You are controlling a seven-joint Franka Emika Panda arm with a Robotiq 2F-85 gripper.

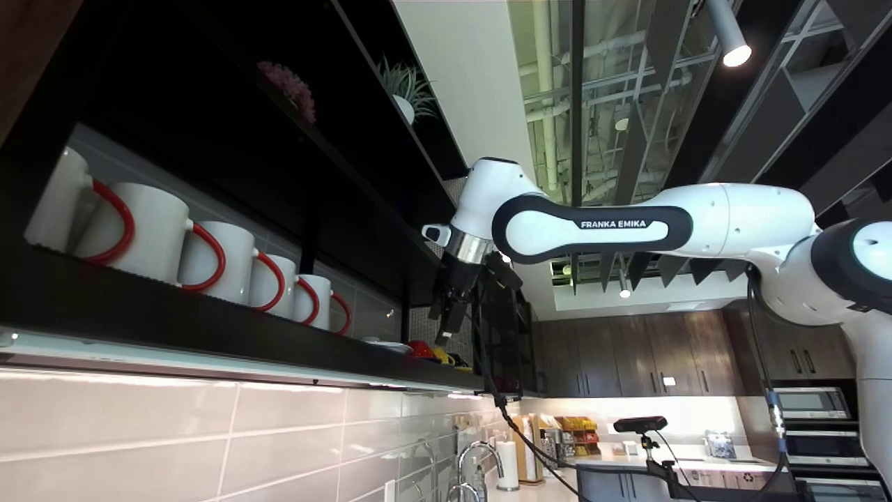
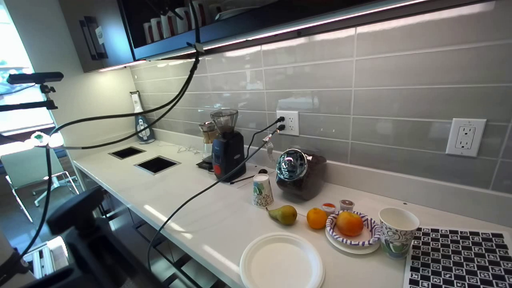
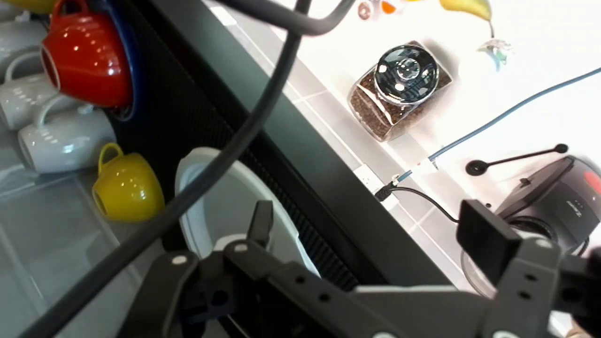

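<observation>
White capitals (image 1: pixel 613 224) on the jointed white robot arm (image 1: pixel 746 215) read "FRANKA EMIKA"; pale lettering (image 3: pixel 574 209) on the boxy black coffee grinder (image 3: pixel 547 199) is too small to read.

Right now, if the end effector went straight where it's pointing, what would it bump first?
Probably the black shelf's front edge, which shows between the open fingers in the wrist view, or maybe the white dish behind one of them. Depth is unclear.

I see a kitchen. An exterior view has a curved chrome faucet (image 1: pixel 481 444) bottom centre, silver-and-black ovens (image 1: pixel 822 446) lower right.
</observation>
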